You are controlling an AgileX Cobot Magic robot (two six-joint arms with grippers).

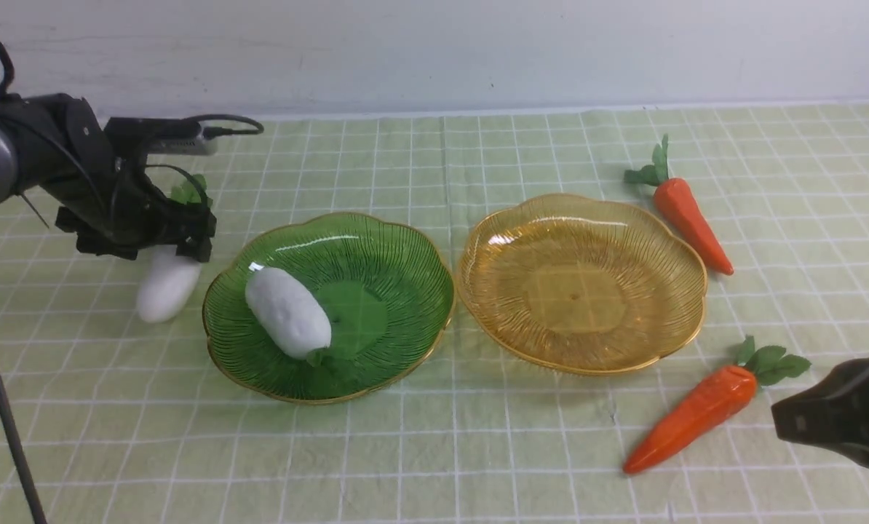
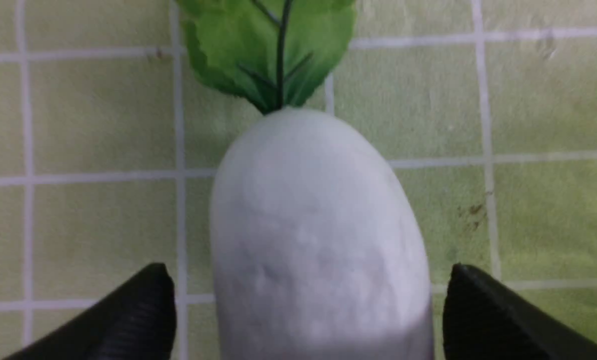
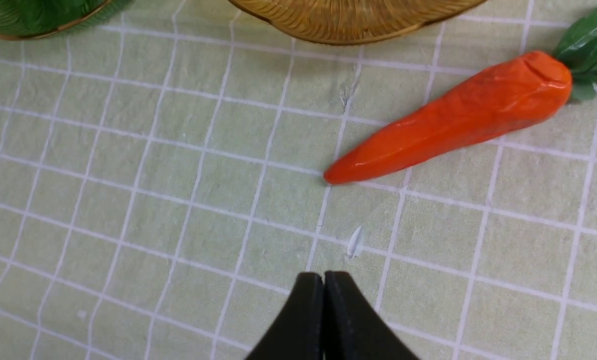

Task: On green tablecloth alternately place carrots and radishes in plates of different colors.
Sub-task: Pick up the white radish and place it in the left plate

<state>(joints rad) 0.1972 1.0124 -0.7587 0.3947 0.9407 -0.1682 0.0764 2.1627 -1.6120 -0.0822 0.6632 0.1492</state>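
Observation:
On the green tablecloth [image 1: 434, 451] the dark green plate [image 1: 376, 255] holds one white radish [image 1: 287, 311]. The amber plate [image 1: 580, 284] to its right has nothing in it. A second radish [image 1: 165, 287] lies on the cloth left of the green plate. My left gripper [image 1: 180, 240] is low over it, open. In the left wrist view that radish [image 2: 318, 240] lies between the fingers [image 2: 148, 300], with a narrow gap on each side. One carrot [image 1: 689, 222] lies beyond the amber plate, another [image 1: 696, 418] in front of it. My right gripper [image 3: 323, 275] is shut and holds nothing, near the front carrot [image 3: 453, 117].
A pale wall runs along the table's far edge. A dark cable [image 1: 1, 407] slants down at the front left. A small white scrap [image 3: 355, 241] lies on the cloth just ahead of the right gripper. The rims of both plates [image 3: 348, 20] show in the right wrist view.

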